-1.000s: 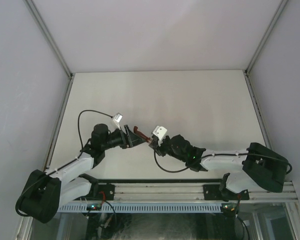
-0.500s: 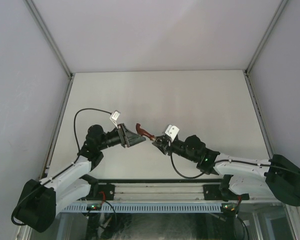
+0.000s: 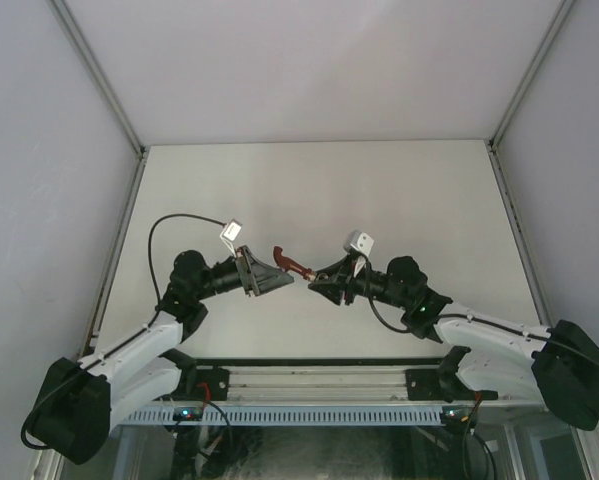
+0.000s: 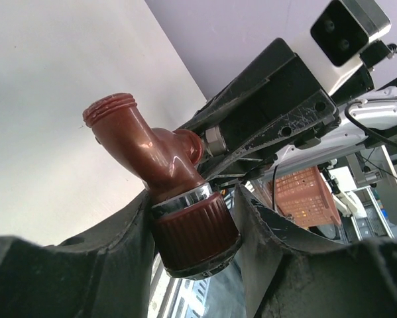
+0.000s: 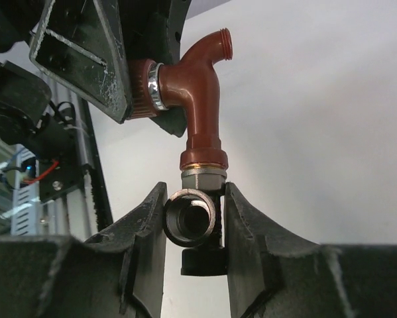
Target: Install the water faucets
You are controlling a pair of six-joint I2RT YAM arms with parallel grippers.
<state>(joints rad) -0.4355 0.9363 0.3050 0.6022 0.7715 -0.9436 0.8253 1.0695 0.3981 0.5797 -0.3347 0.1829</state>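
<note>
The dark red-brown water faucet (image 3: 291,263) hangs in the air between both grippers above the table's near middle. My left gripper (image 3: 277,277) is shut on its ribbed knob (image 4: 195,232), with a chrome ring just above. The faucet's angled body (image 4: 145,142) and threaded spout point up-left there. My right gripper (image 3: 317,279) is shut on the grey-silver metal fitting (image 5: 193,215), which sits at the faucet's lower end (image 5: 203,177). In the right wrist view the faucet (image 5: 201,86) rises from the fitting and the left gripper's fingers (image 5: 85,59) hold it at upper left.
The white table (image 3: 319,190) is walled at the back and both sides. A metal rail (image 3: 319,380) runs along the near edge by the arm bases. An orange basket (image 4: 304,192) shows beyond the table in the left wrist view.
The right arm has moved up and slightly to the right and its wrist has turned, camera now on top. The left arm also moved up. The faucet stays held between both grippers.
</note>
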